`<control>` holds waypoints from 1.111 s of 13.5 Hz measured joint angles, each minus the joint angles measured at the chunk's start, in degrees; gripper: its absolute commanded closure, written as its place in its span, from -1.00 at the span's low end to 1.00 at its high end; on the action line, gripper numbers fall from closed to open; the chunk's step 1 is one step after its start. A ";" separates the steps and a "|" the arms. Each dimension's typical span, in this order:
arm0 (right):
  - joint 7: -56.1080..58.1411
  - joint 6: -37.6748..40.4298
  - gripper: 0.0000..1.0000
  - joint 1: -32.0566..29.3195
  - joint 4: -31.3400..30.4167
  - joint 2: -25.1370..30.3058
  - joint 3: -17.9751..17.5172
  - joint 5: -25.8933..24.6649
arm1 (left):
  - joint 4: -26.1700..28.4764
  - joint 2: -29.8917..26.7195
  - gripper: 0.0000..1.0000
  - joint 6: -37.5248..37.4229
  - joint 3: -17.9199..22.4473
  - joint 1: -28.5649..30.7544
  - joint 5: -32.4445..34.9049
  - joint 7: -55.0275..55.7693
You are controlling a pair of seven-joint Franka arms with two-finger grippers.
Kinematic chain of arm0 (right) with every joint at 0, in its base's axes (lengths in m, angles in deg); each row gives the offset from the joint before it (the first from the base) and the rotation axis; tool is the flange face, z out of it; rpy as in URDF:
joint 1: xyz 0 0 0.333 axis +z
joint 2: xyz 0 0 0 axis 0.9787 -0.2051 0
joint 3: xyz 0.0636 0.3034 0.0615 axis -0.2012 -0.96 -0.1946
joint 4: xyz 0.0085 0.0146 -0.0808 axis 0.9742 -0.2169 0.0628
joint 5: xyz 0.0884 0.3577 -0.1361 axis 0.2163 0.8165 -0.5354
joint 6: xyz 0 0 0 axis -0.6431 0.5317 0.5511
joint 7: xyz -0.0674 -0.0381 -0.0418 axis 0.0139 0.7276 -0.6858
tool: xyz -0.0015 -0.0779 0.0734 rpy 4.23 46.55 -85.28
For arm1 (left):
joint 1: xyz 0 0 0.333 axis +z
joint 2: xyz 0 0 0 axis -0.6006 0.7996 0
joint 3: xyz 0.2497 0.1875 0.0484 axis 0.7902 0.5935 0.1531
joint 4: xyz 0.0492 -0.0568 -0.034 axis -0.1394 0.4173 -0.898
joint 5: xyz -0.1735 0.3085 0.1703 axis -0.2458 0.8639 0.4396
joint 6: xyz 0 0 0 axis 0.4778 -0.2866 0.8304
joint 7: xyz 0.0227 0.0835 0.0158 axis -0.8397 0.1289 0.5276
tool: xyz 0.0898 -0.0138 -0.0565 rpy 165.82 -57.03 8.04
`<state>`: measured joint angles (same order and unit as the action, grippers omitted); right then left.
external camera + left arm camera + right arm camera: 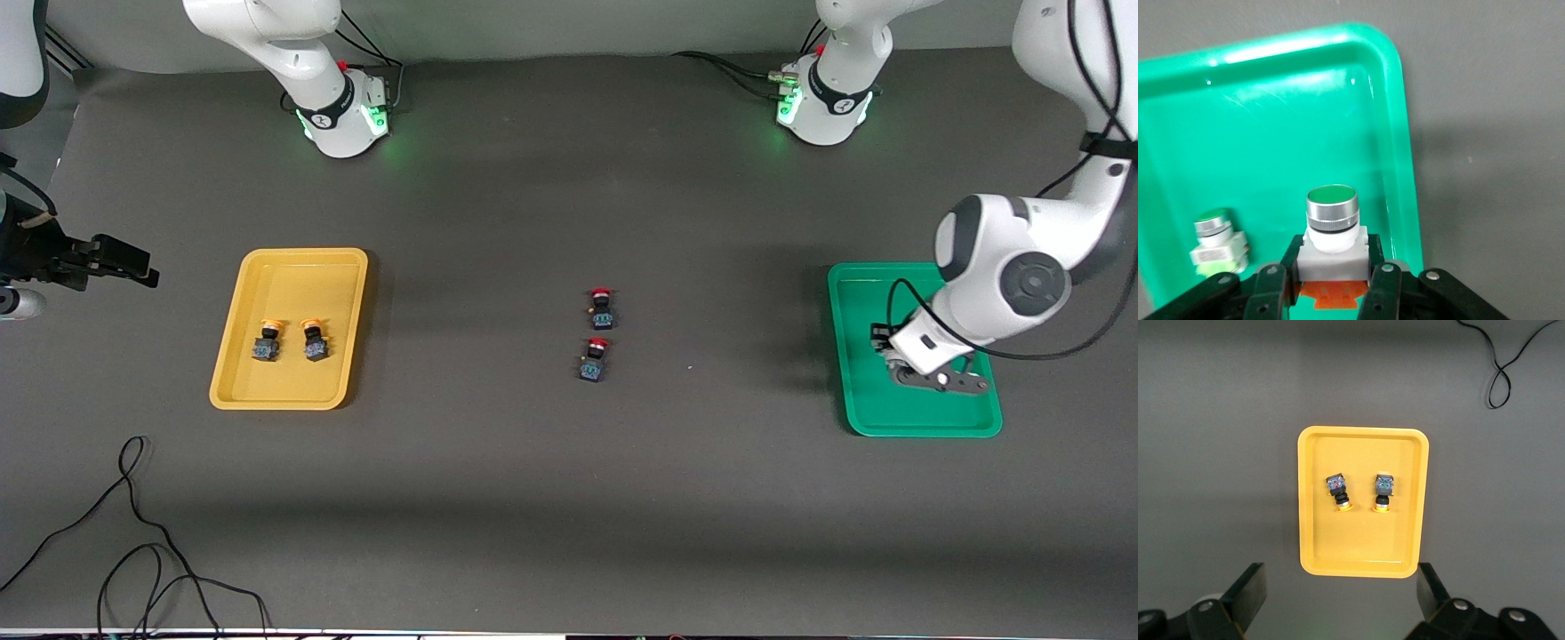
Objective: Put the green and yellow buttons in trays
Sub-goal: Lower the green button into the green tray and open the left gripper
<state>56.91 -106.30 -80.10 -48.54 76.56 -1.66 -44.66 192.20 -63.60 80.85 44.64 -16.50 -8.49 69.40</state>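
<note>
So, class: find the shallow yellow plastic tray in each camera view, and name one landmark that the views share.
Front view: the shallow yellow plastic tray lies toward the right arm's end of the table.
Left wrist view: not in it; only the green tray shows.
Right wrist view: it lies mid-picture, beneath the open right gripper.
Shared landmark: the two yellow-capped buttons side by side in it.

Two small red-capped black-blue push-buttons (601, 308) (594, 359) stand close together at the frame's centre, with bare dark table open all round them and across the lower half. A thin black cable (133, 533) loops in the lower corner at the right arm's end. The shallow green plastic tray (858, 391) is crowded: the left gripper (1335, 280) clamps a green-capped white button (1331, 223) there, and another green-capped button (1217, 241) lies beside it. The right gripper (1341, 600), fingers spread, hangs over the table beside the shallow yellow plastic tray (293, 267).
</note>
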 measured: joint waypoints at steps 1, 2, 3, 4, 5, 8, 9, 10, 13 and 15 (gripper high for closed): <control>0.00 0.00 -1.00 0.00 0.00 0.00 0.00 -0.01 | 2.60 -0.01 1.00 3.35 0.07 0.68 0.04 -0.01; 0.00 0.00 -1.00 0.00 0.00 0.00 0.00 -0.01 | 4.23 -0.01 1.00 5.19 0.09 1.23 0.05 -0.04; -0.02 0.00 -0.99 0.00 0.00 0.00 0.00 -0.01 | 5.19 -0.01 1.00 6.11 0.11 1.57 0.05 -0.06; -0.02 0.00 -1.00 0.00 0.00 0.00 0.00 -0.01 | 5.70 0.00 1.00 6.23 0.11 1.72 0.05 -0.05; -0.03 0.00 -1.00 0.00 0.00 0.00 0.00 -0.01 | 6.03 0.06 1.00 6.23 0.12 1.74 0.05 0.08; -0.29 0.00 -1.00 0.00 0.00 -0.04 0.00 -0.01 | 6.79 1.23 1.00 6.23 0.67 1.77 0.04 1.49; -0.90 0.00 -1.00 0.00 0.00 -0.06 0.00 -0.01 | 6.81 1.74 0.01 6.23 0.82 1.78 0.04 2.04; -1.73 0.00 -1.00 0.00 0.01 -0.06 0.00 -0.01 | 6.81 2.15 -0.98 6.23 0.85 1.78 0.04 2.41; -2.95 0.00 -1.00 0.00 0.02 -0.08 -0.01 -0.01 | 6.62 2.16 -1.00 6.23 0.83 1.77 0.05 2.60; -3.02 0.00 -1.00 0.00 0.02 -0.13 -0.01 -0.01 | 6.07 0.93 -1.00 4.99 0.65 1.76 0.05 2.60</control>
<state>53.89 -106.30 -80.10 -48.52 76.43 -1.66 -44.67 198.27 -62.67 85.84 45.29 -14.74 -8.44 72.00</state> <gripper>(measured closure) 0.000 0.066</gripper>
